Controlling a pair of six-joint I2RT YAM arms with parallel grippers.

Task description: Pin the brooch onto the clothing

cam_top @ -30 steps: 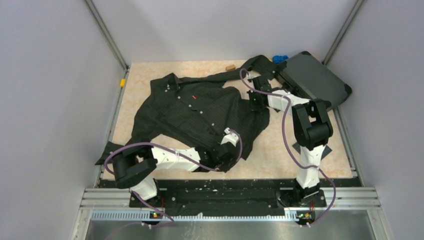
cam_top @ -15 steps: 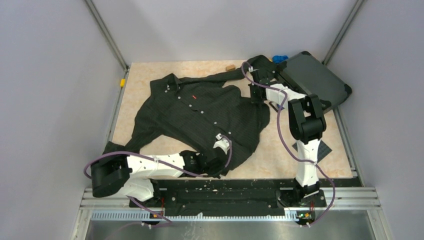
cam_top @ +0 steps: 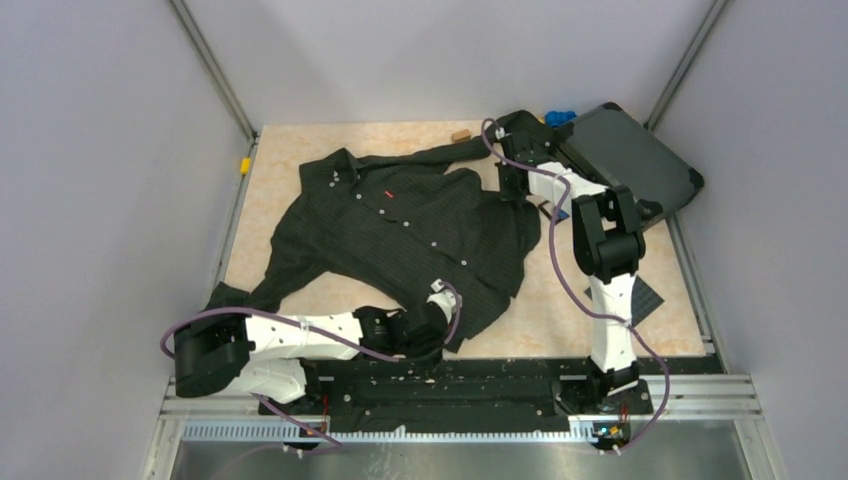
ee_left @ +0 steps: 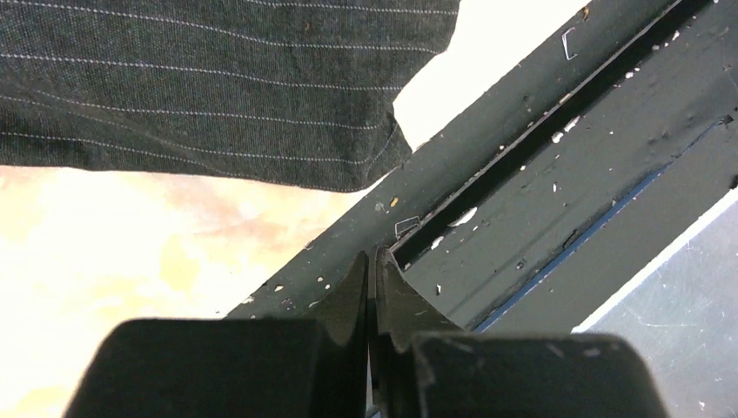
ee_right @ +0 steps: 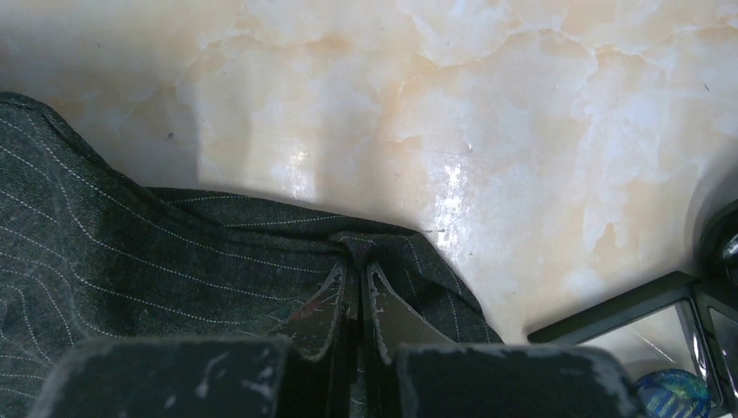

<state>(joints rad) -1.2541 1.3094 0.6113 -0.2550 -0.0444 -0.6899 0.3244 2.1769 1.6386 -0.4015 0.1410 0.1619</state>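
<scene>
Pinching a fold of a black pinstriped button-up shirt (cam_top: 400,225), the right end effector (ee_right: 355,261) reaches to the far right of the pale marble-patterned bench (cam_top: 285,150). Its fingers are pressed together on the cloth, close to a dark hard case (cam_top: 630,160). The shirt lies spread across the middle of the bench, collar to the far left, one sleeve trailing toward the case and the other toward the near left corner. The left end effector (ee_left: 372,261) sits low at the near edge with its fingers pressed together on nothing, above a dark metal rail (ee_left: 522,192) just beside the shirt's hem. A bright-blue toy piece (cam_top: 560,117) rests at the far edge by the case. A blue rounded object (ee_right: 674,394) shows partly in the right wrist view; whether it is the brooch cannot be told.
</scene>
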